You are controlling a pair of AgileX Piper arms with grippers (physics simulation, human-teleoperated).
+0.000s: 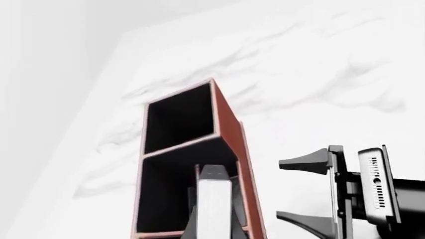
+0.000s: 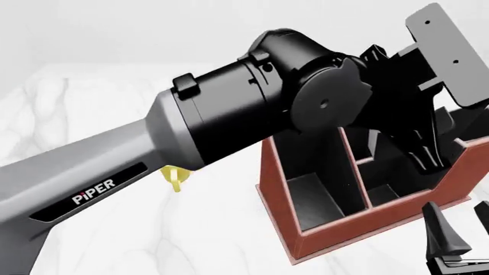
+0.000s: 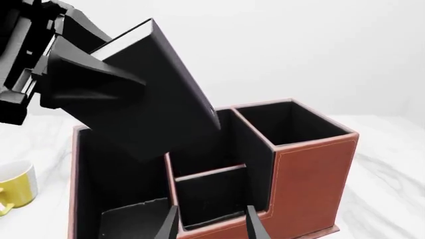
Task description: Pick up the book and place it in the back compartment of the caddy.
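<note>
The black book [image 3: 159, 89], white page edges along its top, hangs tilted above the reddish-brown caddy [image 3: 312, 169]. My left gripper [image 3: 99, 94] is shut on it. Its lower corner sits over the back compartment [image 3: 226, 144], the small cell behind the low reddish crossbar. In the left wrist view the book [image 1: 214, 204] points down into the caddy [image 1: 229, 129], over the cells split by that crossbar. In the front view the left arm hides the book, and the left gripper [image 2: 420, 143] is over the caddy [image 2: 344, 226]. My right gripper [image 3: 212, 226] is open and empty, close to the caddy's near wall.
A yellow mug [image 3: 13, 189] stands on the white marble table left of the caddy and peeks out under the left arm as the mug [image 2: 176, 177]. The right gripper [image 1: 282, 190] is beside the caddy's near wall. The caddy also has a long cell [image 2: 313, 197] and a tall cell [image 3: 292, 119].
</note>
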